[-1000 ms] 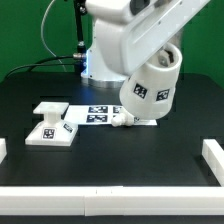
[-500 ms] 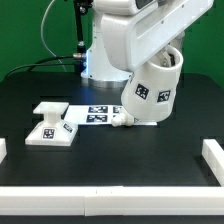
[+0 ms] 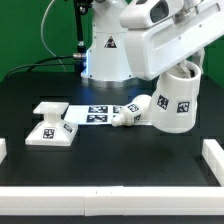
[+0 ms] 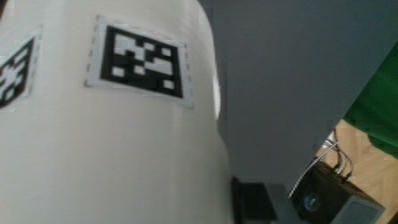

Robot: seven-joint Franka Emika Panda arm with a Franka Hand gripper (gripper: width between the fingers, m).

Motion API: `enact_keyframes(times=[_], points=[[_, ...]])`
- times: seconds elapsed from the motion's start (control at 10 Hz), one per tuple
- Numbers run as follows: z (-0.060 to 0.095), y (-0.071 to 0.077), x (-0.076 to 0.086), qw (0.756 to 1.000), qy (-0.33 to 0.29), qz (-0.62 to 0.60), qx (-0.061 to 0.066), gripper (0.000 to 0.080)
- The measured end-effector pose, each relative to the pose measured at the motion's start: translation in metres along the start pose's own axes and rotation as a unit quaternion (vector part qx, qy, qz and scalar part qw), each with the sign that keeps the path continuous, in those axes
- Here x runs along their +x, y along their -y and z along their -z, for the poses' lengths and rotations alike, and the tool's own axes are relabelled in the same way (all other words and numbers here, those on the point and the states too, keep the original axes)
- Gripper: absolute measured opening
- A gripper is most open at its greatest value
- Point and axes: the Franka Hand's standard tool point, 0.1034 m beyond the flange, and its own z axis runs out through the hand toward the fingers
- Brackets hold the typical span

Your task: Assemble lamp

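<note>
The large white tapered shade [image 3: 175, 100] with square tags hangs from my gripper [image 3: 180, 68], which is shut on its rim, at the exterior view's right, just above the table. In the wrist view the shade's wall [image 4: 107, 130] fills most of the picture, with one dark finger [image 4: 254, 200] beside it. The round bulb [image 3: 129, 111] lies on its side on the table, just left of the shade. The stepped square base [image 3: 50, 126] stands at the exterior view's left, apart from both.
The marker board [image 3: 96, 114] lies flat between the base and the bulb. White strips [image 3: 110, 196] edge the black table at the front and sides. The robot's pedestal [image 3: 105, 60] and cables stand at the back.
The arm has swung the shade towards the exterior view's right and turned it more upright. The bulb, partly covered before, now shows more fully. The base has not moved.
</note>
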Motion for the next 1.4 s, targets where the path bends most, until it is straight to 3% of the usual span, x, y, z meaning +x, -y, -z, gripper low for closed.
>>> enact_keyframes(times=[0.3, 0.4, 0.5, 0.7, 0.9, 1.0, 1.4], points=[[-0.001, -0.001, -0.001, 1.000, 0.000, -0.001, 0.000, 0.0044], [-0.002, 0.000, 0.000, 1.000, -0.008, -0.004, -0.006, 0.0044], [-0.010, 0.010, -0.009, 0.999, -0.032, -0.011, -0.031, 0.0044], [-0.036, 0.026, -0.023, 0.997, -0.050, -0.007, -0.063, 0.0044], [-0.056, 0.022, -0.024, 0.996, -0.056, -0.009, -0.076, 0.0044], [-0.064, 0.022, -0.026, 0.995, -0.055, -0.016, -0.076, 0.0044], [-0.065, 0.023, -0.022, 0.995, -0.059, -0.027, -0.082, 0.0044]])
